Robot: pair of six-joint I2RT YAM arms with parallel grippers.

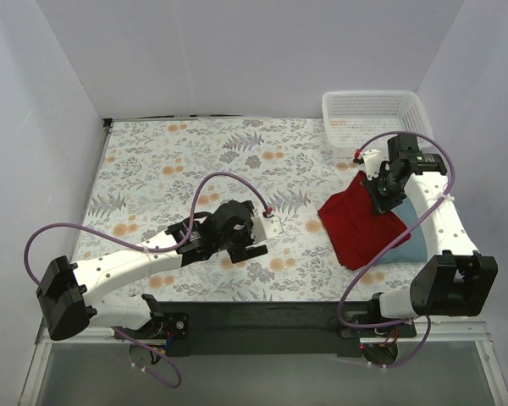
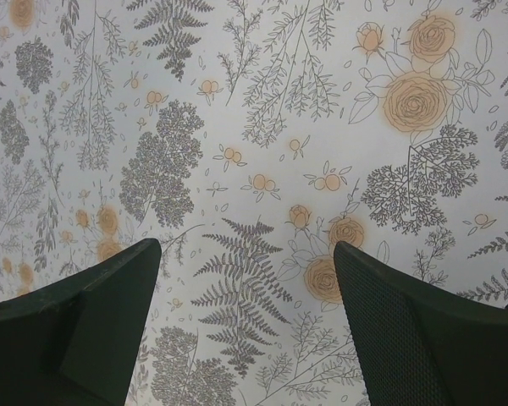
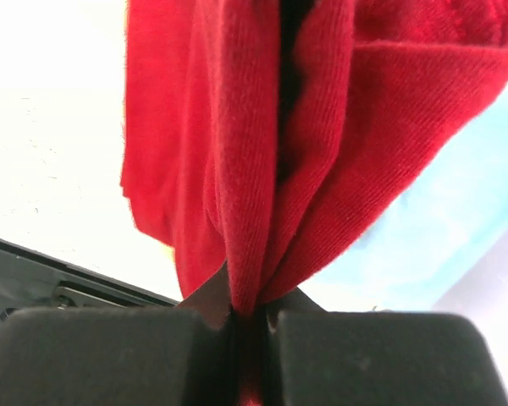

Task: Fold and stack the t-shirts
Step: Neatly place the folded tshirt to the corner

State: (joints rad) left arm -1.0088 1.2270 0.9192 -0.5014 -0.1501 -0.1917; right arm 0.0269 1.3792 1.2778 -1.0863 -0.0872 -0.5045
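The red t-shirt (image 1: 356, 227) is folded and lifted at its far edge, on the right side of the table. My right gripper (image 1: 378, 193) is shut on that edge; in the right wrist view the red cloth (image 3: 271, 152) bunches out from between the shut jaws (image 3: 252, 326). The blue-grey t-shirt (image 1: 411, 247) lies under the red one, only its right part showing; it shows pale blue in the right wrist view (image 3: 457, 228). My left gripper (image 1: 256, 239) is open and empty over the bare floral cloth mid-table, its fingers (image 2: 85, 321) wide apart.
A white lattice basket (image 1: 372, 114) stands at the back right corner, just beyond the right arm. The floral tablecloth (image 1: 178, 161) covers the table. White walls close in left, right and back.
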